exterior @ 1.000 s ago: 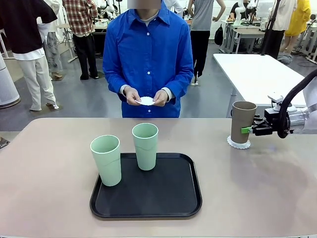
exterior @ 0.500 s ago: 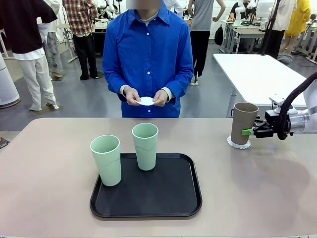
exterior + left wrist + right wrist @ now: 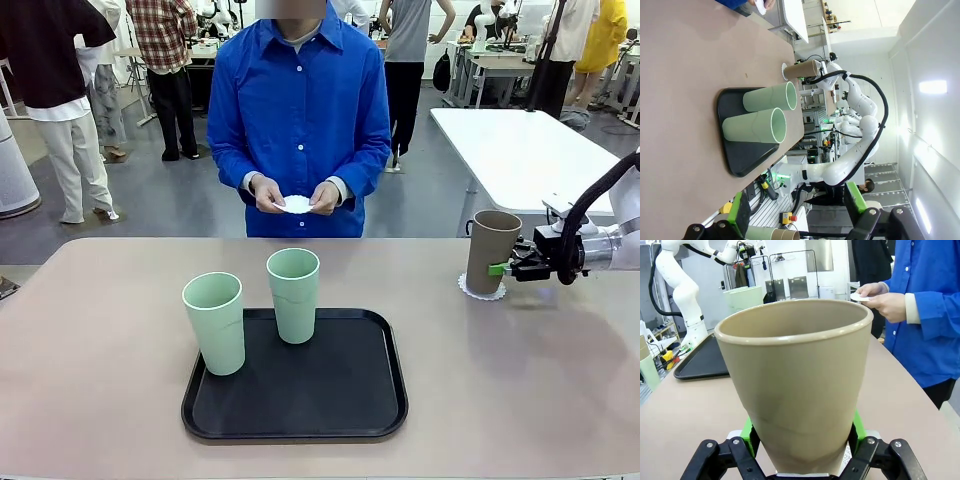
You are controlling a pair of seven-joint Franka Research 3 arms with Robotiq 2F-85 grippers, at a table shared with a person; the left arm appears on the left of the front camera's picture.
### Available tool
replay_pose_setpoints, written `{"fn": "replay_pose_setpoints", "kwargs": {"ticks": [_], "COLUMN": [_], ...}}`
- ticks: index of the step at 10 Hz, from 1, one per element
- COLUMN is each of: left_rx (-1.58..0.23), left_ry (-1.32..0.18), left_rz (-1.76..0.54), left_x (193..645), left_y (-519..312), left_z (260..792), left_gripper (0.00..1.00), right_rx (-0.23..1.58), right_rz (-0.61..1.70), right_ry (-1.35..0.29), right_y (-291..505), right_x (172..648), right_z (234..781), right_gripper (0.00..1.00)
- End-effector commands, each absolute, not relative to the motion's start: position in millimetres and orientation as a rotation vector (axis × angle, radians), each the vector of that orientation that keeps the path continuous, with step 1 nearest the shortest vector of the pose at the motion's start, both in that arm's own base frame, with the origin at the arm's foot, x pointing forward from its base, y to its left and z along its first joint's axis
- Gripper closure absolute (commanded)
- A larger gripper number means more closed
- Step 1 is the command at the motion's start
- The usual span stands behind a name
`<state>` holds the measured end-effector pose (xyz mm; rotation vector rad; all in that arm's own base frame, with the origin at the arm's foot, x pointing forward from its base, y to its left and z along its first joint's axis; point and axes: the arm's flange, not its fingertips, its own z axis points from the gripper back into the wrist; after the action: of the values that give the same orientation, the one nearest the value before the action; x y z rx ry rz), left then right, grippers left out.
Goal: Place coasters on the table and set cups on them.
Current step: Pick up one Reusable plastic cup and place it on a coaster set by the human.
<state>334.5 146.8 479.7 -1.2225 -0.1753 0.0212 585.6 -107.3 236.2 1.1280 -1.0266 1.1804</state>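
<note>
At the right edge of the front view, your right gripper [image 3: 497,267] has its two fingers pinched on the lower half of the brown cup [image 3: 492,250], one green pad pressed to each side, as the right wrist view shows. The low grip keeps the tall, narrow cup upright and lets its base be steered onto the coaster [image 3: 482,291], whose scalloped white rim peeks out under it on the table [image 3: 100,330]. The base looks seated on the paper, though from this angle you cannot be sure it bears full weight. The cup is matte taupe, smooth, without a handle, and widens to a plain open mouth. At the middle of the frame the two green cups [image 3: 213,322] wait on the black tray [image 3: 370,400], one at its left rim, one at its back edge, both upright and untouched. At top centre the person's hands [image 3: 325,196] hold a second coaster [image 3: 296,204] flat above the far edge, probably ready to lay it down next. At the bottom of the left wrist view your left gripper [image 3: 796,207] has its fingers spread wide around nothing, well apart from the tray.
</note>
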Motion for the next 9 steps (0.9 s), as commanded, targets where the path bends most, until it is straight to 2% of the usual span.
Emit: {"fn": "replay_pose_setpoints", "kwargs": {"ticks": [1,7,8,9], "left_rx": [-1.234,-1.234,-1.234,-1.234], "left_ry": [-0.184,-0.184,-0.184,-0.184], "left_rz": [0.013,0.013,0.013,0.013], "left_x": [334.2,334.2,334.2,334.2], "left_y": [147.4,147.4,147.4,147.4], "left_z": [481.3,481.3,481.3,481.3], "left_gripper": [0.00,0.00,0.00,0.00], "right_rx": [1.149,1.164,1.167,1.167], "right_rz": [1.203,1.190,1.191,1.194], "right_ry": [-1.029,-1.006,-1.006,-1.004], "right_y": [-110.4,-112.5,-112.1,-111.8], "right_x": [590.1,595.4,595.5,595.3], "right_z": [238.4,228.2,227.7,227.2], "right_gripper": [0.16,0.16,0.02,0.00]}}
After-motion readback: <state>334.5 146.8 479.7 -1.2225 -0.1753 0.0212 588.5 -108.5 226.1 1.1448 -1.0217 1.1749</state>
